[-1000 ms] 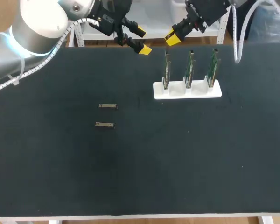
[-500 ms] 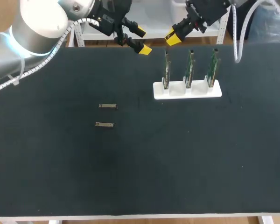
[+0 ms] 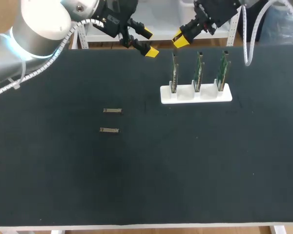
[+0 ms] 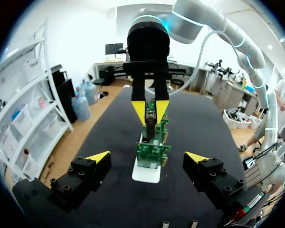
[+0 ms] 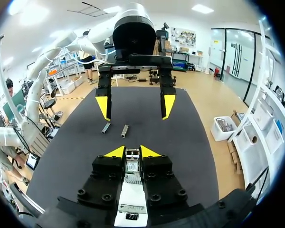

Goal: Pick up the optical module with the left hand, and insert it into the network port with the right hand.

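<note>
Two small metal optical modules [image 3: 113, 110] [image 3: 109, 130] lie side by side on the black table, left of centre; they also show as the nearer module [image 5: 125, 130] and its neighbour [image 5: 106, 128]. My left gripper [image 3: 148, 43] hangs open and empty above the far edge. Facing it, my right gripper [image 3: 178, 39] is shut on a third optical module [image 5: 131, 166], which also shows in the left wrist view [image 4: 151, 117]. A white holder [image 3: 196, 94] with three upright green port boards [image 4: 152, 148] stands just in front of the right gripper.
The black mat [image 3: 185, 165] covers the whole table. Between the two grippers is a narrow gap above the holder's left end. My left arm's grey link [image 3: 39, 29] crosses the far left corner.
</note>
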`<move>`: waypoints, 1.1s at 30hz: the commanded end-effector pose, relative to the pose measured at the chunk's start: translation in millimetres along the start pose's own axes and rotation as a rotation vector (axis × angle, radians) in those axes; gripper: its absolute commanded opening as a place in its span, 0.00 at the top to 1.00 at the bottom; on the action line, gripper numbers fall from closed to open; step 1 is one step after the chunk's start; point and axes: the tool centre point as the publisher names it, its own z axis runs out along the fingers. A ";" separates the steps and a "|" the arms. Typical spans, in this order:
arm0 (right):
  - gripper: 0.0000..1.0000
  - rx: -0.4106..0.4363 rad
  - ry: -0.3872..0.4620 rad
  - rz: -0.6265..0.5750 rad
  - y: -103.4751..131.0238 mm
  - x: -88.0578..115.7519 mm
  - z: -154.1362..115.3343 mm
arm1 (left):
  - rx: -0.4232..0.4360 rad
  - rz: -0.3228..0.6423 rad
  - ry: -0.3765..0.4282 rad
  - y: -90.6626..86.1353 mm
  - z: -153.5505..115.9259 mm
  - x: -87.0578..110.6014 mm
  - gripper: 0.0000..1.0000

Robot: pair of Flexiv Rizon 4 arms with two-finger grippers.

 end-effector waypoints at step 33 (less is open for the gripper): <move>1.00 -0.061 0.003 0.019 -11.1 -4.5 -5.6 | -0.002 0.000 0.002 -0.8 -0.2 0.0 0.00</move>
